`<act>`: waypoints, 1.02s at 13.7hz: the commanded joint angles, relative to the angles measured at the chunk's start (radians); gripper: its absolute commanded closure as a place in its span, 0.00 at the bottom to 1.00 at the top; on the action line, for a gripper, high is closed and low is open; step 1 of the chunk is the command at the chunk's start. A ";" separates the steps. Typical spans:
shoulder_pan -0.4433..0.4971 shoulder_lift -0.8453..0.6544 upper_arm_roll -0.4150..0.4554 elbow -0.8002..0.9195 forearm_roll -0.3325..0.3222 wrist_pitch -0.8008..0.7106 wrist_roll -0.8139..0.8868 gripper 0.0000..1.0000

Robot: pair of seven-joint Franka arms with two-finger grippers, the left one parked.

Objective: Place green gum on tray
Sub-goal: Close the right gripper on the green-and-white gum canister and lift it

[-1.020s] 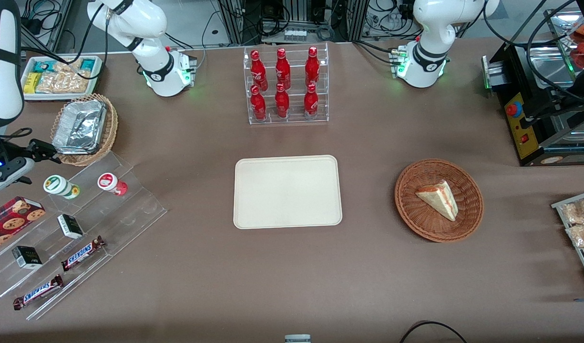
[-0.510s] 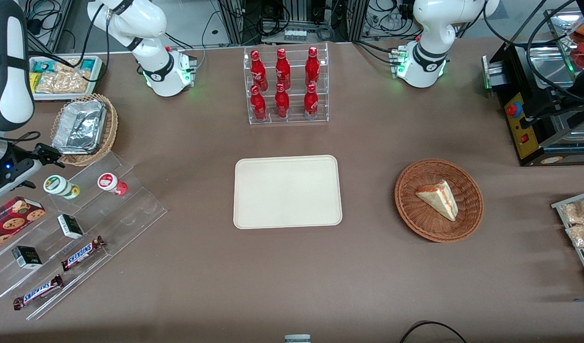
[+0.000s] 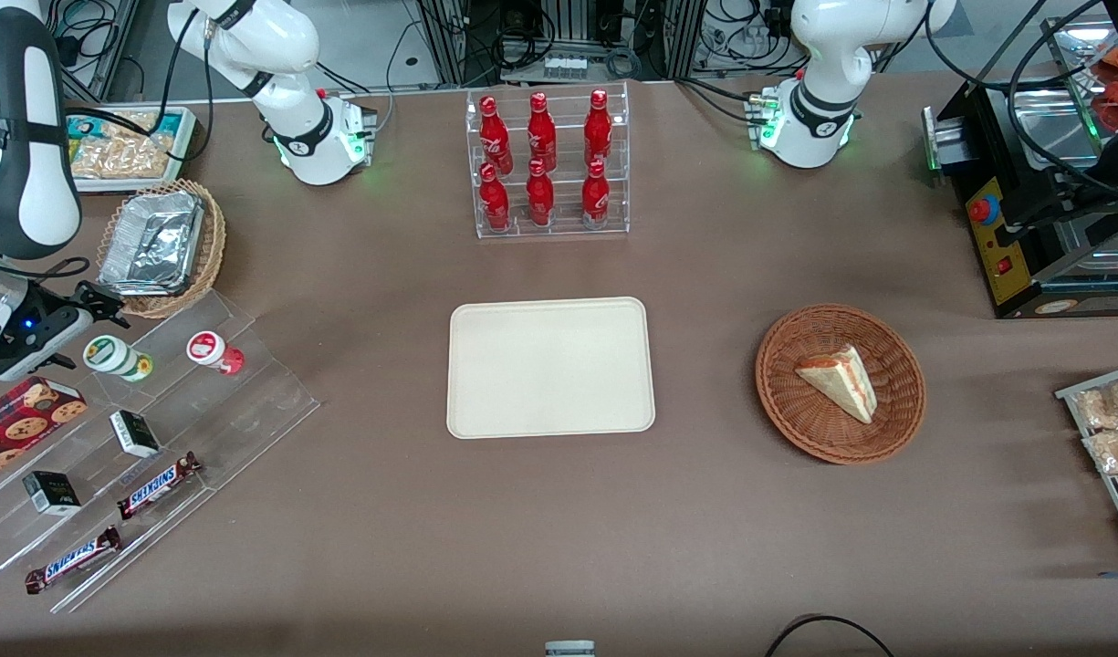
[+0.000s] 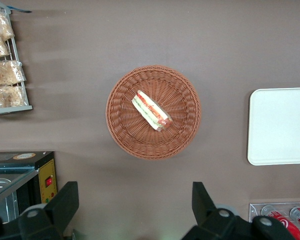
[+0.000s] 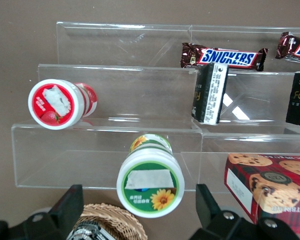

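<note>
The green gum lies on its side on the upper step of a clear acrylic stand, with its white, green-ringed lid facing my wrist camera. My right gripper hovers close by the lid, slightly farther from the front camera and toward the working arm's end of the table. In the right wrist view the gripper is open, its fingers spread wider than the lid and touching nothing. The cream tray sits bare at mid-table, well away from the stand.
A red-lidded bottle lies beside the green gum on the next step down. Lower steps hold black boxes and Snickers bars, and the upper step a cookie box. A wicker basket with foil trays stands close to the gripper. A cola rack is farther back.
The right arm has swung in along the table's end, bringing the gripper closer to the green gum's lid. The gum, the tray and everything else have stayed put.
</note>
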 commanded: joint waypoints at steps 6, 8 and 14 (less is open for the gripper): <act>-0.015 0.018 0.007 -0.034 -0.005 0.086 -0.049 0.13; -0.015 0.021 0.007 -0.034 -0.005 0.086 -0.070 0.74; -0.003 0.008 0.008 0.013 -0.005 0.011 -0.057 1.00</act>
